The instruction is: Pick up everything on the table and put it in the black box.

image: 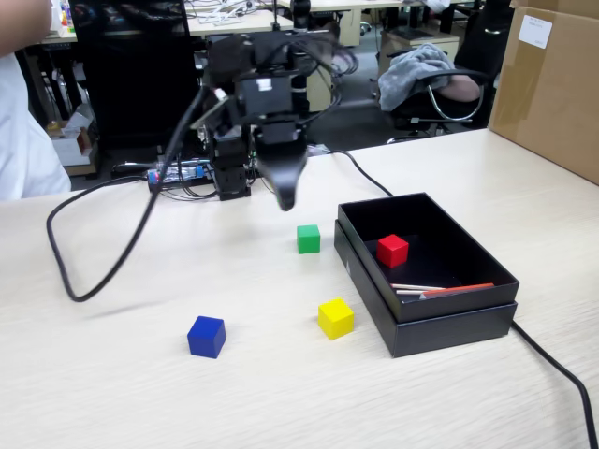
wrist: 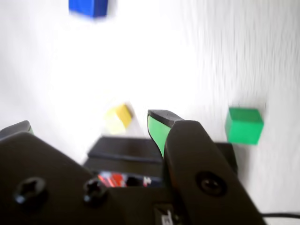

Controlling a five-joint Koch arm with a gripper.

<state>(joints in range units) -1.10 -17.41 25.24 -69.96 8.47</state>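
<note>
In the fixed view my gripper [image: 271, 192] hangs above the table [image: 112, 374], behind and left of the green cube [image: 308, 238]. In the wrist view its jaws [wrist: 91, 123] stand wide apart with nothing between them. The red cube [image: 392, 250] lies inside the black box [image: 449, 323] at the right. The yellow cube [image: 335, 318] sits just left of the box's front corner. The blue cube [image: 206, 337] sits further left. The wrist view shows the green cube [wrist: 243, 125], the yellow cube [wrist: 119, 117], the blue cube [wrist: 89, 7] and the box [wrist: 126, 150], most of them blurred.
Thin red and white sticks [image: 440, 290] lie in the box near its front wall. A black cable [image: 94, 271] loops over the table at the left, and another cable [image: 562, 374] runs past the box on the right. A big brown cardboard box [image: 552, 84] stands at the back right.
</note>
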